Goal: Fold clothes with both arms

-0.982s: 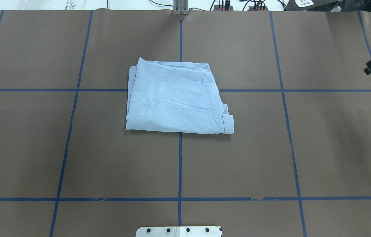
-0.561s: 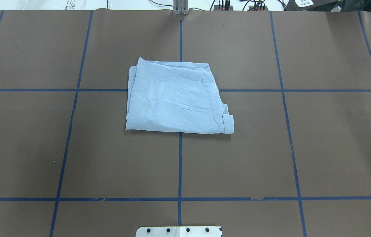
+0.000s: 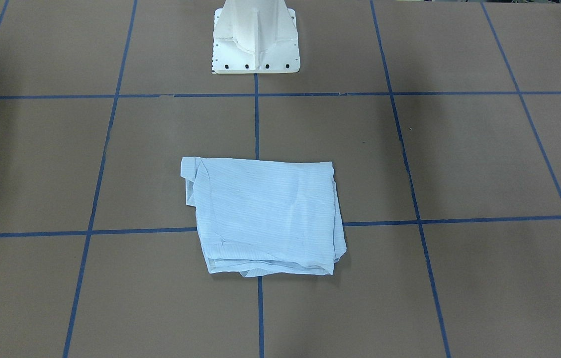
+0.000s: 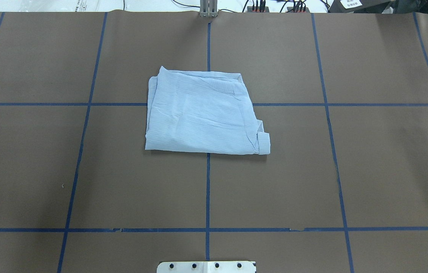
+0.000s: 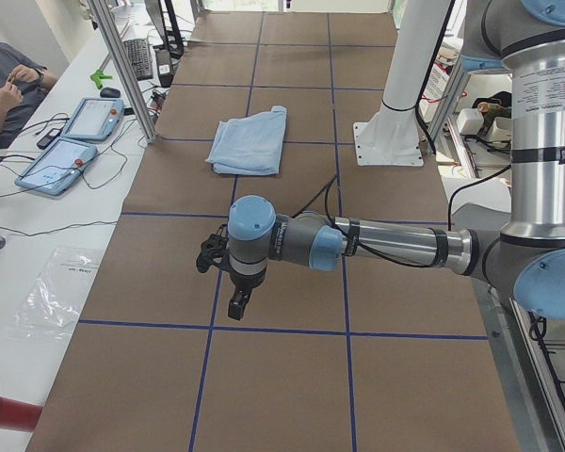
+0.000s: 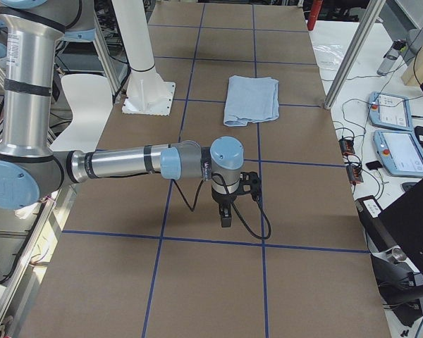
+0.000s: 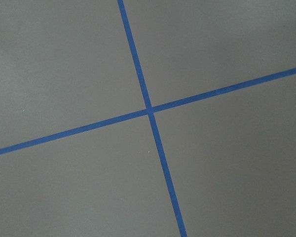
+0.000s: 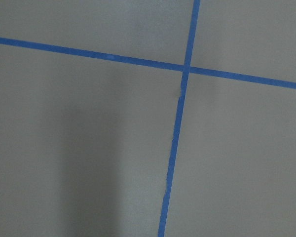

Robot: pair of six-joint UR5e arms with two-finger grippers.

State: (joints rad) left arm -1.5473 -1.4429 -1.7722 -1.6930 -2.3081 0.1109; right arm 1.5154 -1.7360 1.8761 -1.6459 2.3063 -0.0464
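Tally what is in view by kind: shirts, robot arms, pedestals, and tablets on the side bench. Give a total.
Shirt, light blue, folded: 1
Robot arms: 2 (left arm, right arm)
White pedestal: 1
Tablets on the side bench: 2 (near tablet, far tablet)
Total: 6

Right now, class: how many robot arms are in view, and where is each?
2. The left arm stretches low over the table in the exterior left view; the right arm likewise in the exterior right view.
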